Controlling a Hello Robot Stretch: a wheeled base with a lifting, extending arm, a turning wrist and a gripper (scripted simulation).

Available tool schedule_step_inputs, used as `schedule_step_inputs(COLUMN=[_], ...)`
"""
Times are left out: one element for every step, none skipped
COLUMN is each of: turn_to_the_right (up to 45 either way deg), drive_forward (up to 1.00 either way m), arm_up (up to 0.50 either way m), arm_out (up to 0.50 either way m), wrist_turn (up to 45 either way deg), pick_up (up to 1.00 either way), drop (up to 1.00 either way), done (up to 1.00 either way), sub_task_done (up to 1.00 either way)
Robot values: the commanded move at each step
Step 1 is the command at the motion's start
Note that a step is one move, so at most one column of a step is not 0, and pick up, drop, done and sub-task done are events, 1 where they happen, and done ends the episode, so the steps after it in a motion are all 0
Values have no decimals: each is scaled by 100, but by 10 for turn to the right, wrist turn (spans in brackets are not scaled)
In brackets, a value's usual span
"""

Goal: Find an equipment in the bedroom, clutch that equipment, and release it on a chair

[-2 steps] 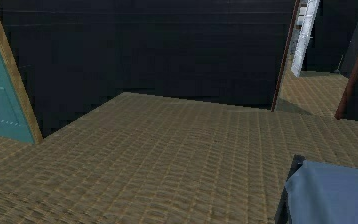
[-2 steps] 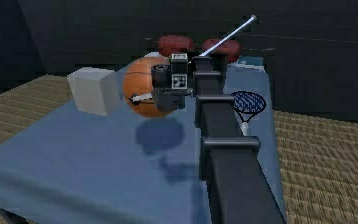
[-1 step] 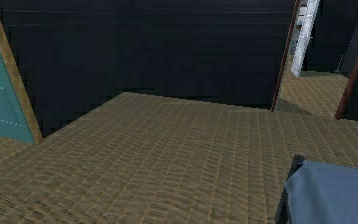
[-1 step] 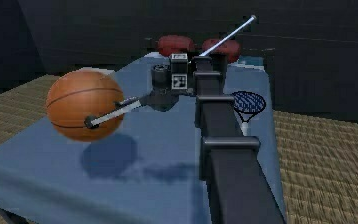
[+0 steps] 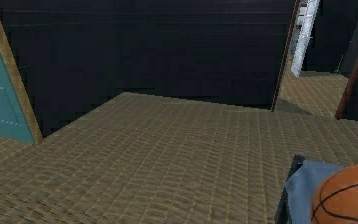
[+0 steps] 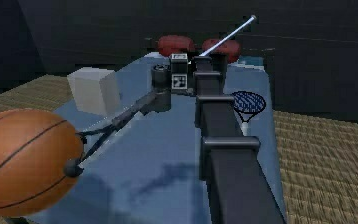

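Hand: the hand (image 6: pixel 79 150) has its fingers at the basketball's edge; cannot tell whether it grasps anything.
Basketball: the orange basketball (image 6: pixel 27 160) is at the blue bed's (image 6: pixel 167 175) corner, and sits at the forward view's bottom right (image 5: pixel 343 198).
Also on bed: white box (image 6: pixel 94 90), racket (image 6: pixel 249 102), red pillows (image 6: pixel 172 45).
Floor: brown woven carpet (image 5: pixel 157 150).

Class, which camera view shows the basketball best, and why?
The arm side view: the basketball shows large and nearly whole, with its seams plain. The forward view has the basketball cut off at its bottom right corner.
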Motion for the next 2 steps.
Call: schedule_step_inputs(turn_to_the_right=[0,0], drive_forward=[0,0], arm_up=[0,0], arm_out=[0,-28], wrist_turn=[-210,0], pick_up=[0,0], drop=[0,0], done=[0,0], sub_task_done=[0,0])
